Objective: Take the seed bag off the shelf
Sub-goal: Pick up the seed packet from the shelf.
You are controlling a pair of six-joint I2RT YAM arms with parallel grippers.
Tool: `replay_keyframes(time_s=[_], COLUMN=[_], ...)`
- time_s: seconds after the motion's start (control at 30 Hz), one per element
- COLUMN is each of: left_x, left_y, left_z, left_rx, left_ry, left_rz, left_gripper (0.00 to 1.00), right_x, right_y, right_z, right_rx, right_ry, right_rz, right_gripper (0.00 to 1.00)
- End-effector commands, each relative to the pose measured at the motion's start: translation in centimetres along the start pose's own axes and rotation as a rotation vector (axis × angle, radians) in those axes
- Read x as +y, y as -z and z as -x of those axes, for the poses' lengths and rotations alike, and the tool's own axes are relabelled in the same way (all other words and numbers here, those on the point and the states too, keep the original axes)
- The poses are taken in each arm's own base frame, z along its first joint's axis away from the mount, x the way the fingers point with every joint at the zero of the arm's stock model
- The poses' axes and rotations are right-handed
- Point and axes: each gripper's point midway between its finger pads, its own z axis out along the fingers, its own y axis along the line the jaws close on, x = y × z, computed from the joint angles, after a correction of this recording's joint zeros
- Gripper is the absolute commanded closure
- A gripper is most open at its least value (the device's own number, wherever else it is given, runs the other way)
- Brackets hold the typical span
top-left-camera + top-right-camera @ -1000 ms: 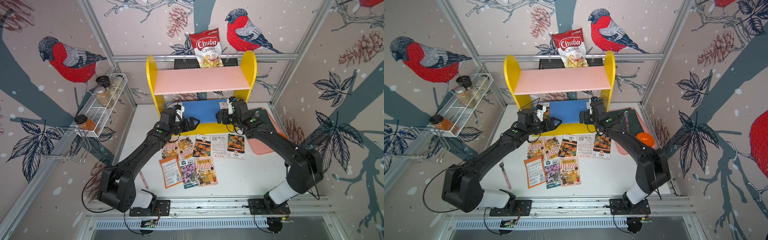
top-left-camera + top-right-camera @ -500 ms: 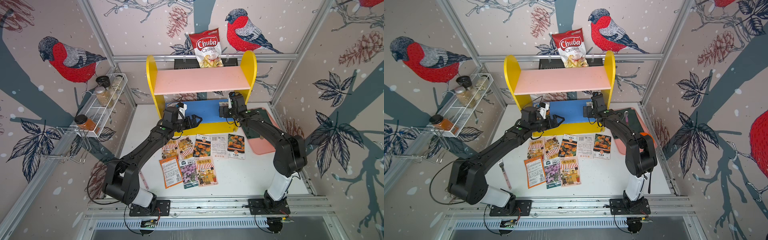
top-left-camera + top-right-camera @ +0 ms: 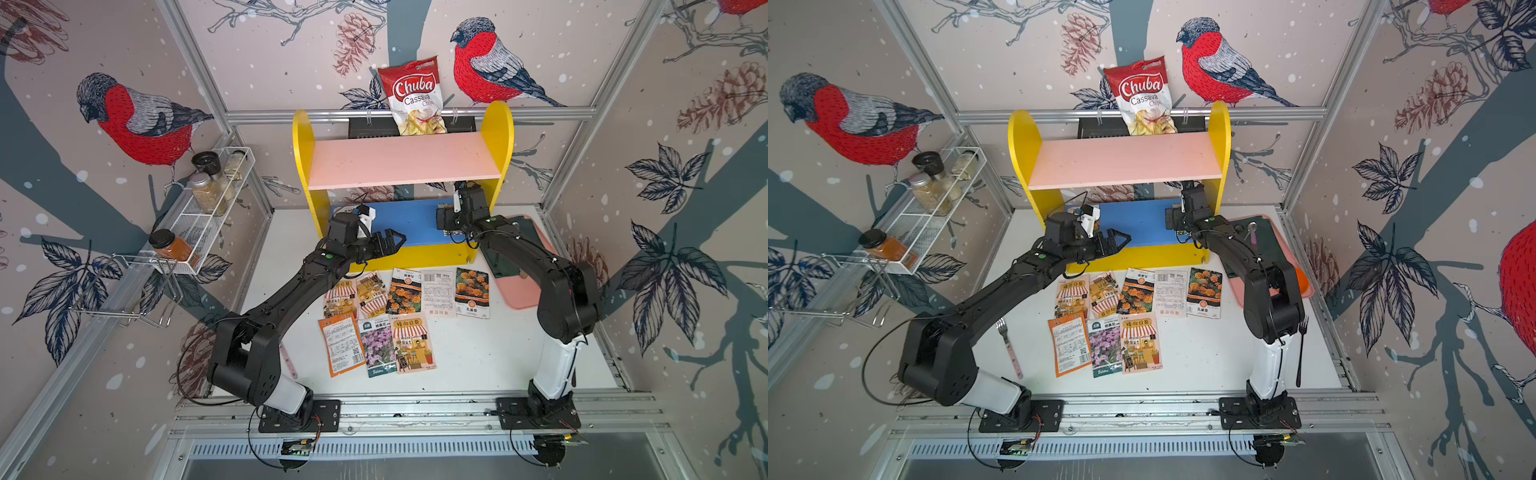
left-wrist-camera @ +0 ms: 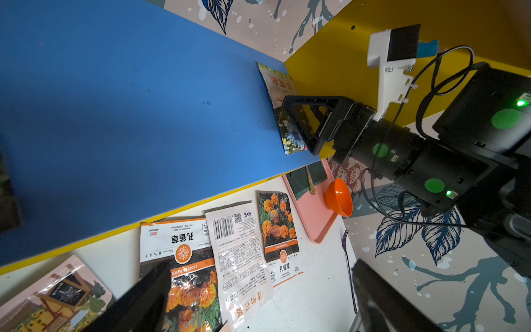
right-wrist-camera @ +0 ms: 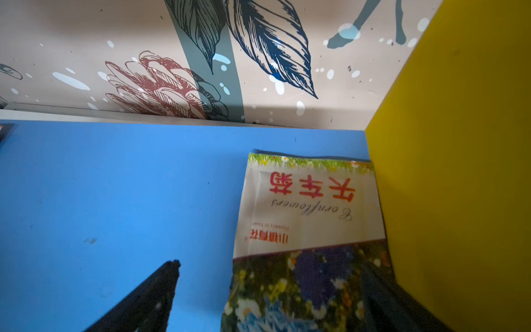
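1 second on, spread right claw (image 4: 297, 125) now straddles the seed bag (image 5: 310, 207).

The left arm (image 3: 291, 291) stretches forward from its base with a bent elbow. The left pincer (image 3: 392, 245) is turned sideways and points toward the other arm. Its jaws are wide apart with nothing in them. The right arm (image 3: 523, 249) goes up, bends, then reaches forward and low. The right pincer (image 4: 297, 125) gapes wide too, its fingers (image 5: 161, 287) squeezing nothing.
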Motion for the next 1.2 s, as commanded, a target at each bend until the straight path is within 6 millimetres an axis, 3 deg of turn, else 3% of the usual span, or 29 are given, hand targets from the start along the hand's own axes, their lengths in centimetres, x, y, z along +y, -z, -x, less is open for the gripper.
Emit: replay_keyframes(time_s=[0.0,0.43,0.7,1.17], left_x=[-0.6,-0.7,-0.7,-0.7], left_y=[-0.1,-0.1,0.0,0.0], left_z=[1.0,1.5,1.6,1.6], left_rx=[-0.031,-0.034,-0.036,-0.039], left_ry=[-0.045,-0.050,-0.052,-0.047], left_rz=[-0.018,-0.005,-0.002,0.002], left_gripper=[0.02,0.02,0.02,0.02], right_x=[-1.8,-1.0,1.7,6.9], right_y=[-0.5,-2.1,-1.4,1.4], right_z=[-0.3,-4.3,-6.4,-5.5], right_rx=[0.030,0.168,0.187,0.125], right_ry=[-0.003,-0.013,0.030,0.054], right_rz=[-0.060,-0.048,0.001,0.093], right_gripper=[0.00,0.00,0.00,0.00])
